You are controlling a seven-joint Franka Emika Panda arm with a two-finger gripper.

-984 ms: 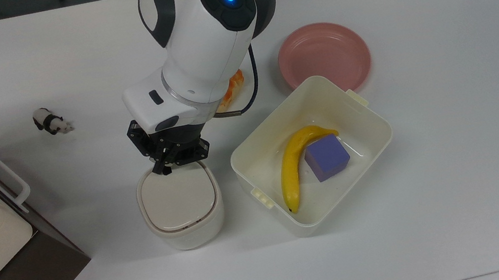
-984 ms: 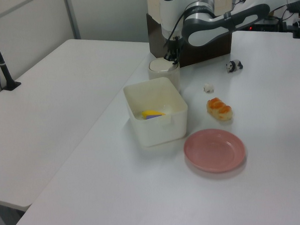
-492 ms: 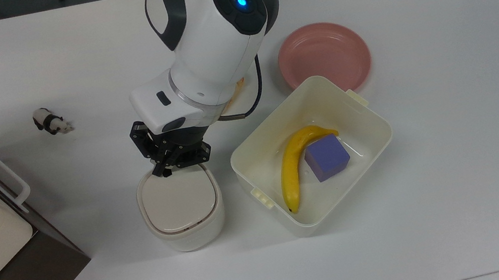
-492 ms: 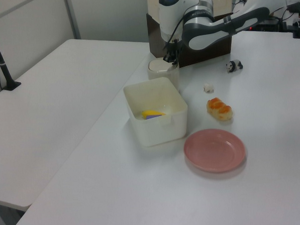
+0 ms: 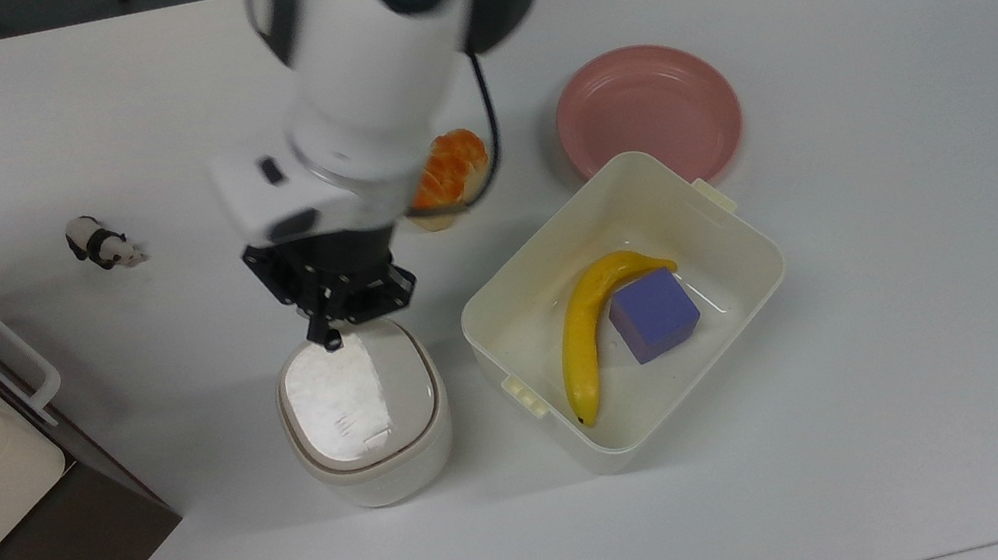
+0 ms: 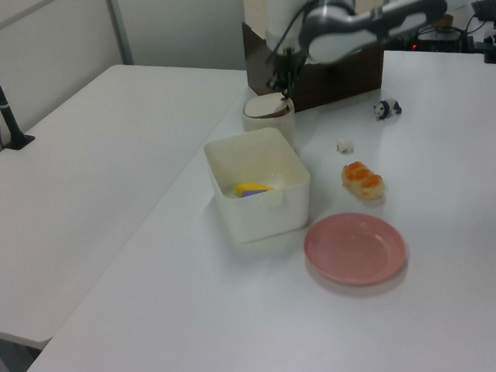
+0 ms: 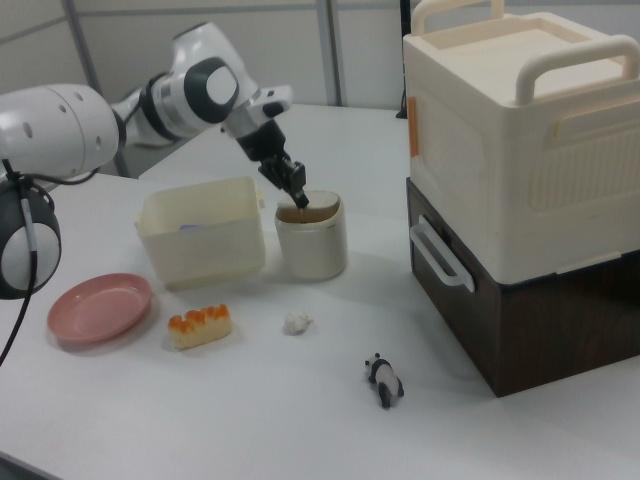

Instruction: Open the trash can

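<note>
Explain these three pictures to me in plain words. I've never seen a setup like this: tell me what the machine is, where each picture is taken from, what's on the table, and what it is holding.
The white machine is a robot arm. At its end is a black gripper with two fingers, its "hand".

All three pictures show one moment. The top view looks straight down on the table; the left view and the right view look across it from opposite sides.

The gripper's tip is at the edge of a small cream trash can, and in the right view the lid looks tilted up rather than lying flat. The gripper holds nothing.

Beside the can stands a cream tub holding a banana and a purple block. Also on the table are a pink plate, an orange-topped piece of bread, a tiny panda figure, and a large cream box on a dark cabinet.
</note>
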